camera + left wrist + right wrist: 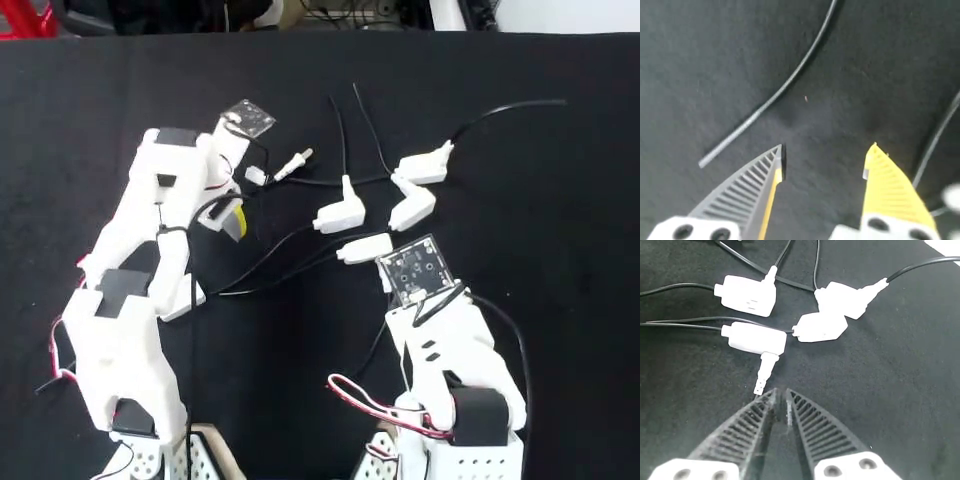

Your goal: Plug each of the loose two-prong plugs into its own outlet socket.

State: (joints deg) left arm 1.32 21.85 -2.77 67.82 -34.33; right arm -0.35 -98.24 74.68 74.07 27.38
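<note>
Right wrist view | right gripper [781, 392] closed, empty, tips just short of 2-prong plug [765, 374] touching white socket [754, 337] | left gripper [827, 150] open above black cloth [715, 60] | step: pre-grasp | next: open jaws, straddle plug.

Soft, even light covers the black table [560, 300]; the white outlet sockets [747, 292] glare brightly and cast barely any shadow.

the left gripper [827, 150] hangs over black cloth [700, 60] — its grey and yellow jaws spread wide. a thin black cable [775, 96] lies slanted beyond the tips.
</note>
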